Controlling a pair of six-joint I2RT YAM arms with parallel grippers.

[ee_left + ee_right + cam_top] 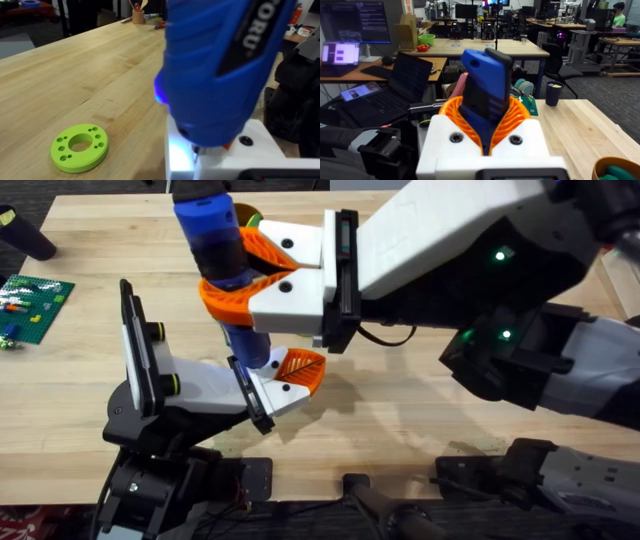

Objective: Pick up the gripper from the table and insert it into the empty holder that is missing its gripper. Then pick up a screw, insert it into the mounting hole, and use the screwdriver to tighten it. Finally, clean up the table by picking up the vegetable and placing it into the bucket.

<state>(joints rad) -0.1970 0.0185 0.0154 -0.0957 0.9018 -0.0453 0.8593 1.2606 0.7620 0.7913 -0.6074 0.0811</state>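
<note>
Pale wood table (430, 415) spans the overhead frame. Across its upper right reaches the right arm, white and black, and the right gripper (252, 268) is clamped on the screwdriver (215, 230), whose blue handle stands nearly upright at upper centre between the orange fingers. In the right wrist view the blue handle (485, 90) rises straight out of the orange pads (455, 117).

At lower left of the overhead frame sits the left arm (205, 392), a white segment on a black motor base ending in a thin black plate. The gripper (297, 372), small, orange and triangular with a white base, sits against that plate at centre frame, directly beneath the screwdriver's tip. Whether the tip actually touches it is hard to judge.

Left wrist view: the screwdriver (220, 70) looms over a white block (220, 160); a green ring (79, 147) lies at lower left. I cannot tell the left gripper's state.
</note>
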